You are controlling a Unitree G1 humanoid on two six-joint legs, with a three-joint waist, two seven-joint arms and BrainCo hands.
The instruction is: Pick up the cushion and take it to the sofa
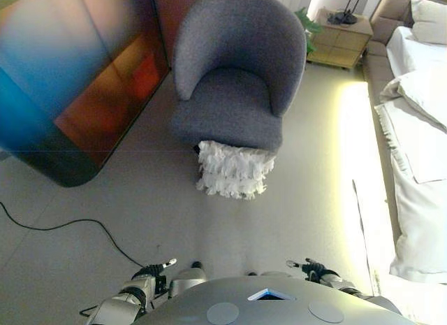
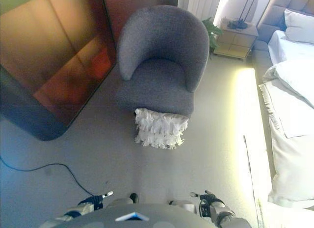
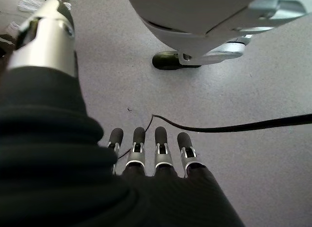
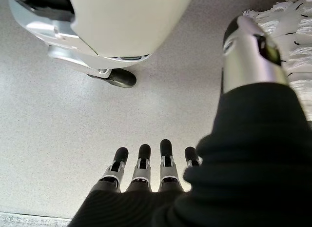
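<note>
A white fringed cushion [image 1: 234,169] lies on the floor, leaning against the front of a grey armchair [image 1: 234,73]. It also shows in the right eye view [image 2: 159,127] and at the edge of the right wrist view [image 4: 292,29]. My left hand [image 1: 150,276] hangs low at my left side, well short of the cushion, fingers straight [image 3: 146,144] and empty. My right hand [image 1: 314,269] hangs low at my right side, fingers straight [image 4: 144,161] and empty.
A large glossy cabinet [image 1: 70,80] stands at the left. A bed with white bedding [image 1: 419,143] runs along the right. A wooden nightstand [image 1: 339,38] with a lamp base stands at the back right, a plant beside it. Grey floor lies between me and the cushion.
</note>
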